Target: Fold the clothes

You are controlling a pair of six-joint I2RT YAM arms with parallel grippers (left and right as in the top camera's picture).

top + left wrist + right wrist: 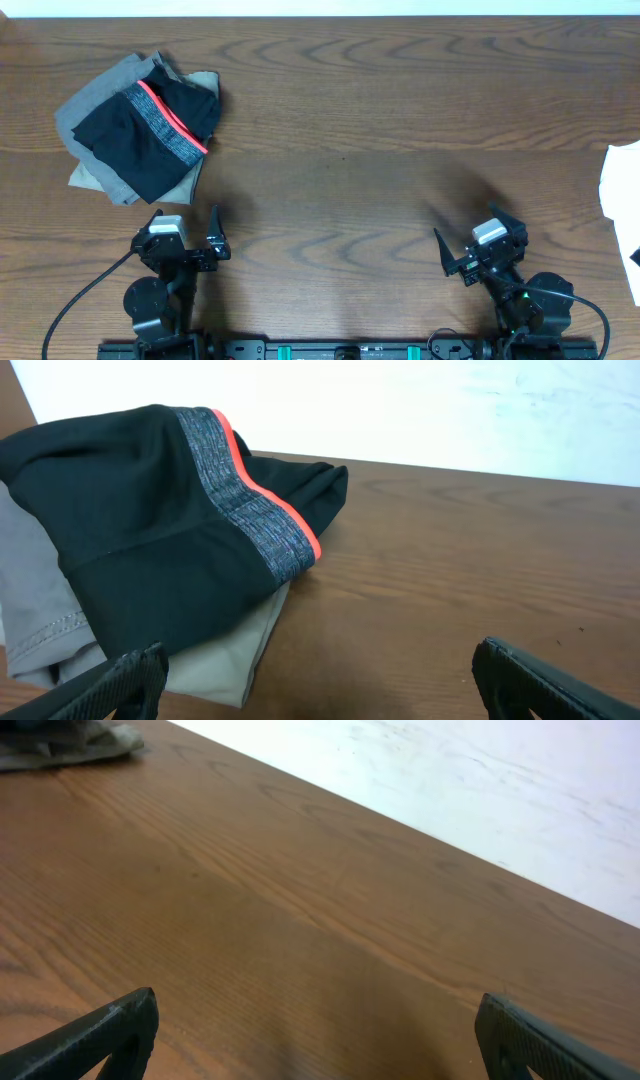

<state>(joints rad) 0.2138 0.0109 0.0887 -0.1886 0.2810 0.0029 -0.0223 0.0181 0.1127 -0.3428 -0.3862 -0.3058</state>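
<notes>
You've got three garments: one pair of black leggings [140, 140], one grey garment [90, 105], one khaki garment [88, 177]. Two tools: left tool [185, 214], right tool [466, 224]. One desk [350, 120]. One white item [622, 195], unidentifiable.
</notes>
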